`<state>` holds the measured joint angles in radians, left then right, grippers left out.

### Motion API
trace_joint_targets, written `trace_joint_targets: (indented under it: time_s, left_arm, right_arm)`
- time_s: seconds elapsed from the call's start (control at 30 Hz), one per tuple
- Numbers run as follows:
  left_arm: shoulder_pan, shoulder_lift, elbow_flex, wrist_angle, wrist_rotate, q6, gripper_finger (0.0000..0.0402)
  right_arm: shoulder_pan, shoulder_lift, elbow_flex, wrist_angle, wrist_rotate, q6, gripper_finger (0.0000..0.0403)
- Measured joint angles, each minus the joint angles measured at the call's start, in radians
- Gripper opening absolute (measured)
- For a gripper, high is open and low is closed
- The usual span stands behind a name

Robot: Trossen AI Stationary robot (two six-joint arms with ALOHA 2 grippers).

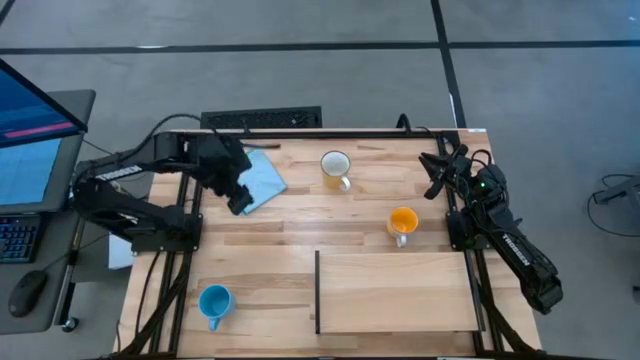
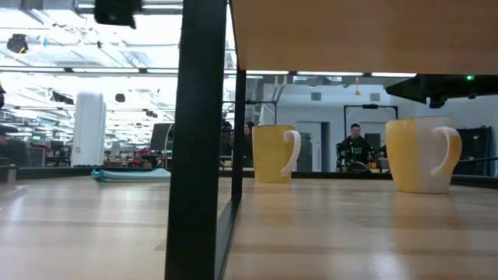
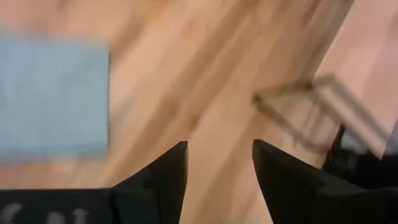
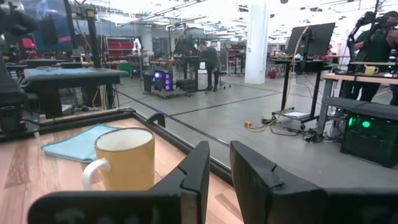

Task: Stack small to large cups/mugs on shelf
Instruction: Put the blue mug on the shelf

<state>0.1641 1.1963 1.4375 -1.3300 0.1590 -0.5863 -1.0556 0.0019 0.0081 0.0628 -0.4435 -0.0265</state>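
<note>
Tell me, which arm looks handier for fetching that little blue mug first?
Probably the left. The blue mug sits at the table's left front, on the left gripper's side; that gripper is open above the blue cloth. The right gripper sits at the far right edge, beyond the shelf.

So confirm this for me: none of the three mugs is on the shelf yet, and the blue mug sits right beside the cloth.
Half right. None of the mugs is on the shelf yet, but the high view shows the blue mug far from the cloth, at the opposite table edge. The white mug is the one nearest the cloth; the orange mug stands close by the shelf.
</note>
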Motion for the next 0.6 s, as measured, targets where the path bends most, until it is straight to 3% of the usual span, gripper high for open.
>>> trace_joint_targets:
  time_s: [0.13,0.3,0.6]
  left_arm:
    - [-0.070,0.054,0.020,-0.107,0.068,-0.028,0.0160]
    - [-0.182,0.116,0.011,-0.116,0.136,0.021,0.0150]
    - [-0.397,0.250,0.011,-0.137,0.173,0.141,0.0131]
  right_arm:
    - [-0.001,0.000,0.000,0.000,0.000,0.000,0.0086]
    - [-0.001,0.000,0.000,0.000,0.000,0.000,0.0086]
    - [-0.001,0.000,0.000,0.000,0.000,0.000,0.0086]
